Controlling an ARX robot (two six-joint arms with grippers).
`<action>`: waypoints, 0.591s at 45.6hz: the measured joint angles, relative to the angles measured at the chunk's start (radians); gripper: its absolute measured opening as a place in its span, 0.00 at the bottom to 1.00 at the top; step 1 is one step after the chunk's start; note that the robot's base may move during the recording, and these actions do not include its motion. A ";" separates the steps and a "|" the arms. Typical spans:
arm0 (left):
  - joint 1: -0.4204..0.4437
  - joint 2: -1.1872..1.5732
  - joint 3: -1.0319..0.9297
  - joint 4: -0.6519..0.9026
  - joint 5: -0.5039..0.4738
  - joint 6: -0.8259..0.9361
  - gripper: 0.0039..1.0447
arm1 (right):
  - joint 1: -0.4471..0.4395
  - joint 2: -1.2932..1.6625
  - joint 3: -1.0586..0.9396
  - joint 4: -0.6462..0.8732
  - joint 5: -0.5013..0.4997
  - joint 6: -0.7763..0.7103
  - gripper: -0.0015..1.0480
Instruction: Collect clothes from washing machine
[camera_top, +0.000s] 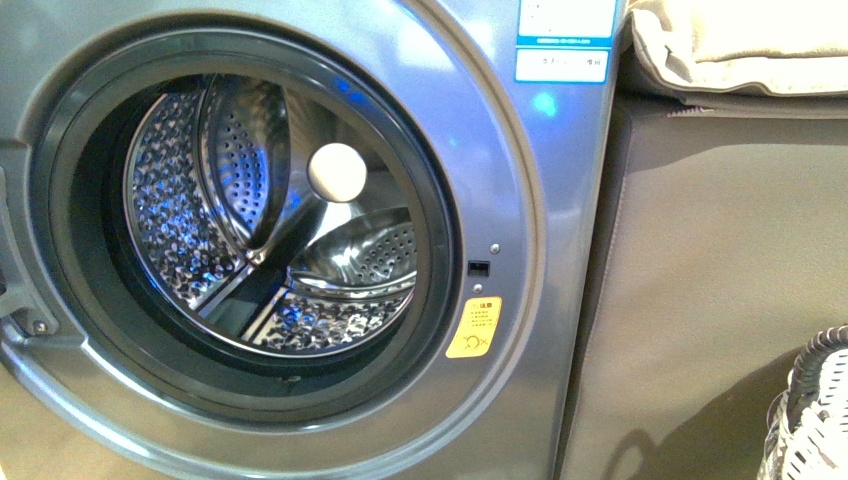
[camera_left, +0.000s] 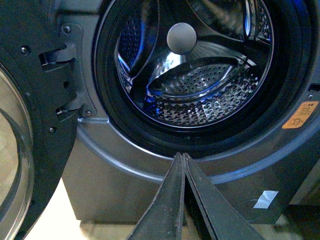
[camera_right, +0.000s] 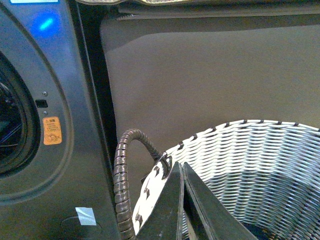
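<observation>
The grey washing machine (camera_top: 560, 200) stands with its porthole open. Its perforated steel drum (camera_top: 270, 210) shows no clothes inside. The drum also shows in the left wrist view (camera_left: 200, 85), with the open door (camera_left: 25, 125) swung to the side. My left gripper (camera_left: 181, 156) is shut and empty, just below the porthole rim. My right gripper (camera_right: 180, 165) is shut and empty, over the rim of the grey-white woven basket (camera_right: 250, 165). A dark patch at the basket's bottom (camera_right: 260, 232) is too small to identify. Neither gripper shows in the front view.
The basket's edge shows at the lower right of the front view (camera_top: 815, 410). A grey cabinet side (camera_top: 720, 280) stands right of the washer with a beige cushion (camera_top: 740, 45) on top. An orange warning sticker (camera_top: 474, 327) sits beside the porthole.
</observation>
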 joint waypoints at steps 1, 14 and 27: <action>0.000 -0.005 0.000 -0.005 0.000 0.000 0.03 | 0.000 -0.005 -0.002 -0.002 0.000 0.000 0.02; 0.000 -0.192 0.000 -0.201 0.000 0.000 0.03 | 0.000 -0.157 -0.037 -0.146 0.001 0.000 0.02; 0.000 -0.194 0.000 -0.203 -0.001 0.000 0.03 | 0.001 -0.245 -0.064 -0.180 0.001 0.000 0.02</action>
